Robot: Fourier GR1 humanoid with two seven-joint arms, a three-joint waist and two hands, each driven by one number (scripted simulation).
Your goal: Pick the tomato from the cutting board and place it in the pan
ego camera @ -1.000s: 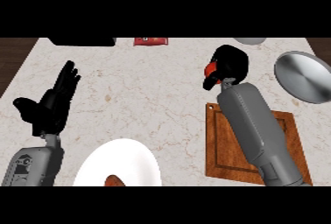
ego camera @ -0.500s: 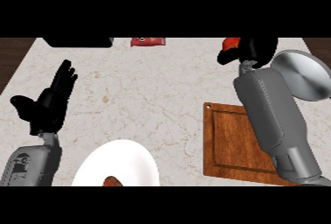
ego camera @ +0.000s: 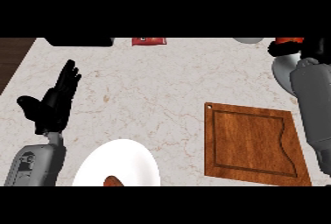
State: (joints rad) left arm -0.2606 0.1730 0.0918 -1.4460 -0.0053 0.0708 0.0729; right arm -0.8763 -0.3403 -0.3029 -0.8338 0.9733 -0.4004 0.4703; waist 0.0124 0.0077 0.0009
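**A:** While the right hand (ego camera: 318, 46) hangs at the top right of the head view, its fingers are curled round the tomato (ego camera: 287, 40), with red showing between them.

**B:** So it's off the cutting board (ego camera: 252, 142)?

**A:** Yes, the board lies bare and well below. I'd call this the carry step. The tomato sits at the far rim of the pan (ego camera: 279, 71), which is half hidden by the grey forearm.

**B:** And next?

**A:** Bring it over the pan's middle, lower it, then uncurl the fingers.

**B:** Is anything in the way?

**A:** Hardly. A grey rounded thing (ego camera: 249, 40) sits near the top edge, with a red object (ego camera: 149, 41) further left. The left hand (ego camera: 55, 103) rests spread, fingers up, beside a white plate (ego camera: 123, 164).
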